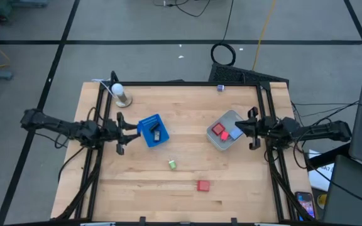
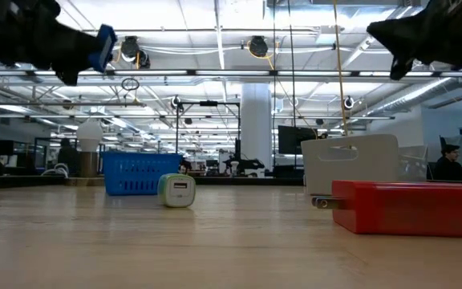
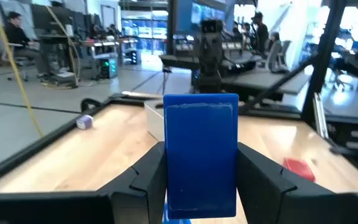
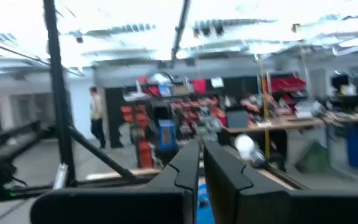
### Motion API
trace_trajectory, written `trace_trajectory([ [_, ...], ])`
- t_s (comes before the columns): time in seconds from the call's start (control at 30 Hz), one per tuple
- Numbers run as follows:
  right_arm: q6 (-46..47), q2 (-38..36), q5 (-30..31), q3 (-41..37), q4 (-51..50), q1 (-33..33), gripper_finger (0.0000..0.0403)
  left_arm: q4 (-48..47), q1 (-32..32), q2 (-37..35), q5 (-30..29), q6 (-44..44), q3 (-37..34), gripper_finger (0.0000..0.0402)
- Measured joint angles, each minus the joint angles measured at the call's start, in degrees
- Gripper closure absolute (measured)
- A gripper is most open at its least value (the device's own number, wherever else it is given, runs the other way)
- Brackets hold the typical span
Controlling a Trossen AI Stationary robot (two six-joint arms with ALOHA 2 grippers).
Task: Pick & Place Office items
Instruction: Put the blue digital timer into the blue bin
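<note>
My left gripper point(image 3: 201, 163) is shut on a blue flat piece point(image 3: 201, 149), high above the table beside the blue tray point(image 1: 153, 130); the low view shows the piece point(image 2: 105, 48) at the arm's tip. A dark flat piece point(image 1: 157, 133) lies in the tray. My right gripper point(image 1: 239, 127) hovers shut and empty over the clear tub point(image 1: 225, 143), which holds a red block point(image 1: 218, 130) and a blue block point(image 1: 234, 134). A green bit point(image 1: 172, 164) and a red block point(image 1: 203, 185) rest on the table. My left gripper pinches the blue flat piece between its two fingers point(image 3: 146, 177), one on each long side edge point(image 3: 168, 162). The fingers run level, coming from the table's left side. The piece stands upright across the fingertips and is lifted clear of the table.
A white ball on a stand point(image 1: 119, 94) sits near the table's far left corner. A small blue item point(image 1: 220, 88) lies at the far edge. Bare wood stretches across the near half around the green bit point(image 2: 176, 191) and the red block point(image 2: 399, 207). People are in the room beyond.
</note>
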Motion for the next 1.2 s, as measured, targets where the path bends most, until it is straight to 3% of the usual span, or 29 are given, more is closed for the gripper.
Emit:
trace_trajectory([
  [0.13, -0.1, 0.1, -3.4, 0.0, -1.8, 0.0, 0.0387, -0.1, -1.5, 0.0, 0.0, 0.7, -1.3, 0.0251],
  [0.33, 1.3, 1.6, -3.6, 0.0, -7.7, 0.0, 0.0387, -0.2, -3.5, 0.0, -1.8, 2.4, -2.4, 0.0251],
  [0.67, 1.9, 6.2, -3.5, 0.0, -7.3, 0.1, 0.0387, 0.8, -3.4, 0.0, -2.8, 1.5, -4.4, 0.0251],
  [0.83, 2.0, 8.1, -3.6, 0.0, -7.2, 0.1, 0.0387, 3.4, -3.4, 0.0, 1.4, 3.2, -4.3, 0.0251],
  [1.0, 2.6, 8.9, -3.5, 0.0, -7.1, 0.1, 0.0387, 7.9, -3.4, 0.0, -0.2, 3.7, -4.1, 0.0251],
  [1.1, 3.1, 9.0, -3.4, 0.0, -7.1, 0.1, 0.0387, 5.5, -3.4, 0.0, -3.1, 3.9, -0.9, 0.0251],
  [1.2, 3.1, 9.0, -3.3, 0.0, -7.1, 0.1, 0.0387, -3.7, -3.4, 0.9, -6.8, 2.6, 6.2, 0.0251],
])
